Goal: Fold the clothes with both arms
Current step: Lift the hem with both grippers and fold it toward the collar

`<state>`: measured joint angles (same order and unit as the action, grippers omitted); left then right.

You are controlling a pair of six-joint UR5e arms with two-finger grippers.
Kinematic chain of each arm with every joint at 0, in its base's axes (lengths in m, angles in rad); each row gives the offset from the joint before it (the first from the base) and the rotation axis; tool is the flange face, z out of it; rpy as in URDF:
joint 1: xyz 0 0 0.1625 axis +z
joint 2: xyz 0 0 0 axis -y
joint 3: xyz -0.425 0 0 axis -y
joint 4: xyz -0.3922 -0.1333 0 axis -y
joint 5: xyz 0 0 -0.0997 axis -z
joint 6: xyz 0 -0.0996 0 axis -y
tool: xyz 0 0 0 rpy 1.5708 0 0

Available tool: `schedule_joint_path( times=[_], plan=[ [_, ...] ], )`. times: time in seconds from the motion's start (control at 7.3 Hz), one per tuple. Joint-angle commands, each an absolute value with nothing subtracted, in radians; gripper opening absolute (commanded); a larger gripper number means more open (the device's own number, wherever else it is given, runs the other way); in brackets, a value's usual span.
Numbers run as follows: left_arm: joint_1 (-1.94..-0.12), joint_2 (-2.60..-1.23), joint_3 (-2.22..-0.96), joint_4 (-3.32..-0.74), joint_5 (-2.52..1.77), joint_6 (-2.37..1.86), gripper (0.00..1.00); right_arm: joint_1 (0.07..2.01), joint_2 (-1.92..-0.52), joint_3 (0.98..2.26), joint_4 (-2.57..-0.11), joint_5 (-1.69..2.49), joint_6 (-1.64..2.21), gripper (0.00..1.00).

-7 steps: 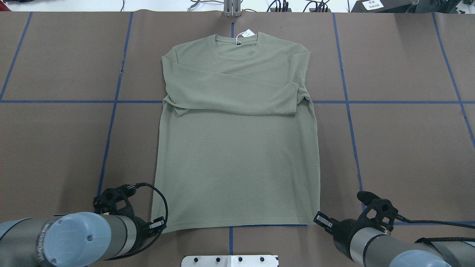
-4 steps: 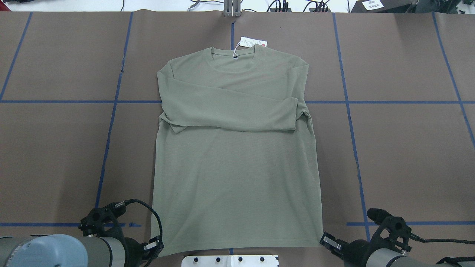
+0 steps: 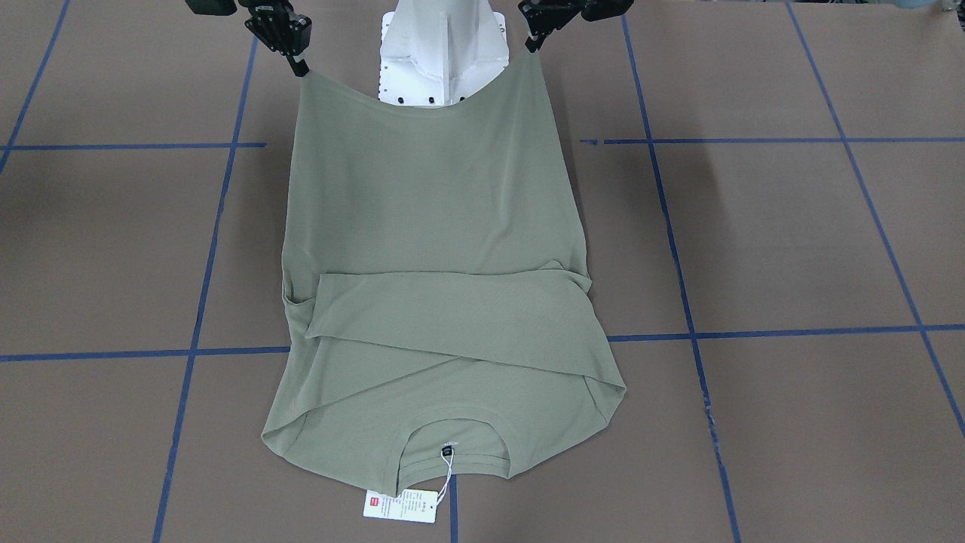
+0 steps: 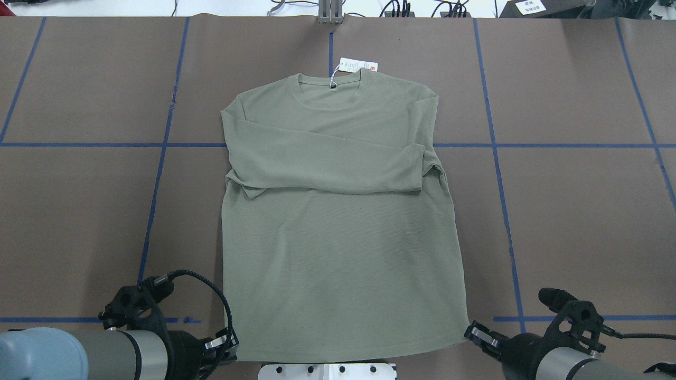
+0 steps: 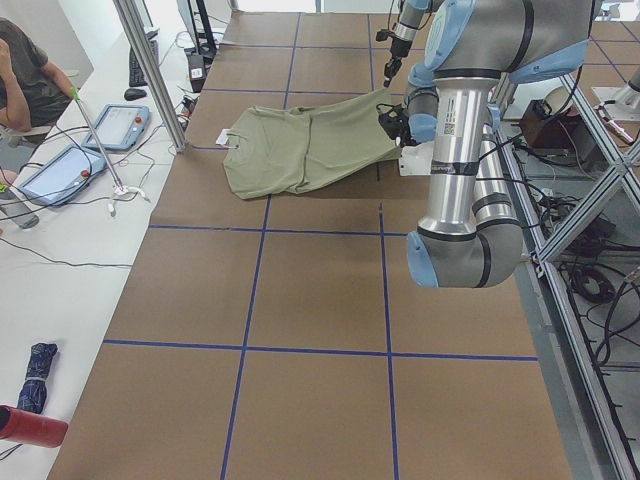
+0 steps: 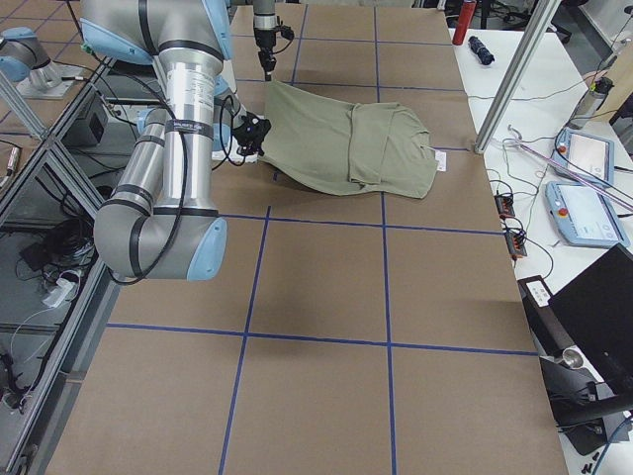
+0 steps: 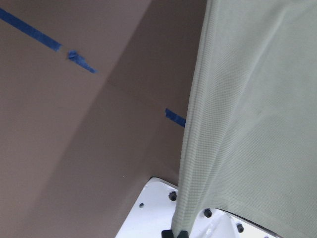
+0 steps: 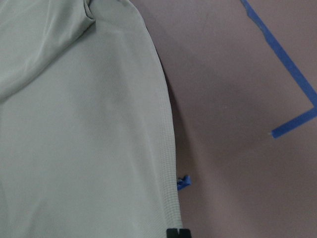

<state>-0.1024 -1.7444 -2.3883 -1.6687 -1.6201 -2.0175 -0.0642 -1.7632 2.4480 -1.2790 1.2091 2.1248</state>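
- Shirt (image 4: 338, 221), sage-green, long-sleeved, one. It lies on the brown table (image 4: 79, 211). The neckline is at the end far from both grippers. The hem is at the near end, raised off the surface and slung between them.
- Sleeves (image 4: 327, 161): folded across the chest, one over the other. The cuff ends are partly tucked under and hard to trace.
- Left gripper (image 4: 224, 343): closed on the hem corner on its own side. Only the fingertips pinch the cloth's edge, and only a dark tip shows at the bottom edge of its wrist view.
- Right gripper (image 4: 475, 333): pinched on the opposite hem corner. Its wrist view cuts off all but a black sliver.
- Hang tag (image 4: 358, 65), white with a red mark: on a string just past the neckline, farthest from the grippers. The print is too small to read.
- White base (image 3: 441, 45): between the grippers, partly covered by the hanging hem.
- Both arms are cropped by the lower edge of the overhead view.
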Motion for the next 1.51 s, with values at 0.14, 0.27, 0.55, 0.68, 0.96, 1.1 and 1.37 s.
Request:
schedule_joint_path(
  times=[0.14,0.27,0.55,0.68,0.96,1.1,1.37],
  plan=[
    [-0.298,-1.831,-2.274,-1.669,-1.621,-1.649,0.00,0.224,-1.624,2.335,-1.308,1.289,1.837,0.00],
    [-0.363,-1.901,-2.153,-1.677,-1.623,-1.623,0.00,0.362,-1.523,2.239,-1.308,1.415,1.774,0.00],
    [-0.426,-1.948,-2.095,-1.695,-1.621,-1.615,0.00,0.507,-1.409,2.085,-1.308,1.515,1.697,0.00],
    [-0.463,-1.948,-2.091,-1.712,-1.623,-1.544,0.00,0.565,-1.355,2.042,-1.351,1.517,1.622,0.00],
    [-0.556,-1.956,-1.888,-1.959,-1.623,-1.505,0.00,0.661,-1.164,1.880,-1.457,1.540,1.514,0.00],
    [-0.612,-1.962,-1.787,-2.048,-1.623,-1.470,0.00,0.704,-1.105,1.790,-1.453,1.549,1.491,0.00],
    [-0.701,-2.002,-1.627,-2.169,-1.624,-1.370,0.00,0.765,-1.049,1.683,-1.451,1.581,1.447,0.00]
  ],
)
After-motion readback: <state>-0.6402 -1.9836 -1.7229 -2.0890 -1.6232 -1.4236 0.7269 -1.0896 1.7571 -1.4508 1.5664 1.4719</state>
